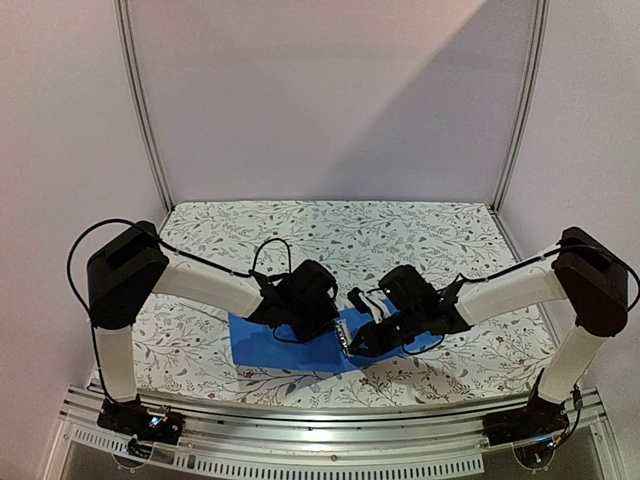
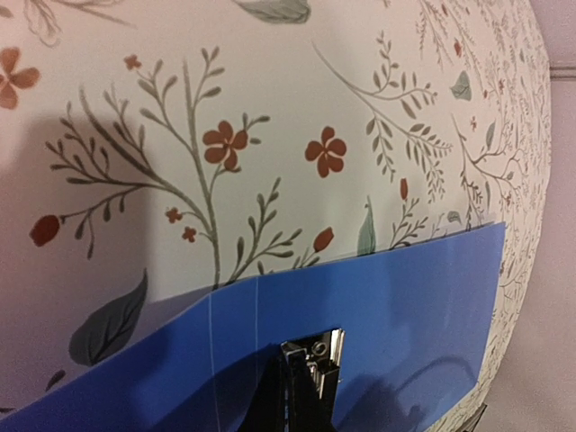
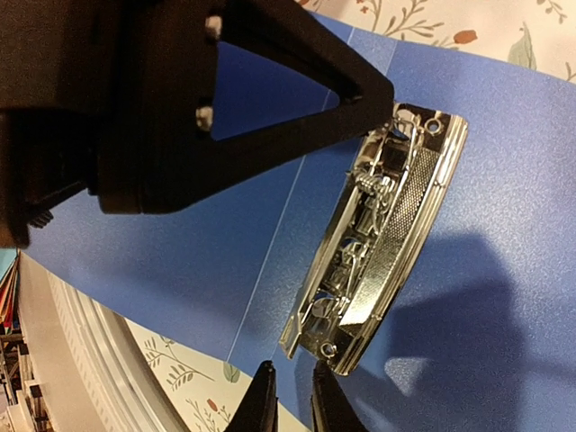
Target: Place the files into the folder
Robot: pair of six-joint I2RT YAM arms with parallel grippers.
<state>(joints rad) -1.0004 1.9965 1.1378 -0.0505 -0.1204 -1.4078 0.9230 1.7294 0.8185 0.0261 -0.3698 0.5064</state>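
The blue folder (image 1: 268,345) lies open and flat on the flowered tablecloth, near the front edge. Its metal clip mechanism (image 3: 382,243) runs along the inner spine. My left gripper (image 2: 301,356) is shut, and its tip rests against the far end of that metal clip (image 2: 326,344). In the right wrist view the left gripper (image 3: 382,94) reaches down from the upper left onto the clip's end. My right gripper (image 3: 294,382) hovers just off the clip's near end, its fingers a small gap apart with nothing between them. The files are out of view.
The flowered tablecloth (image 1: 330,230) covers the table behind and beside the folder. A metal rail (image 1: 330,420) runs along the near edge, just beyond the folder's front border. Pale walls and two upright posts (image 1: 145,110) enclose the back.
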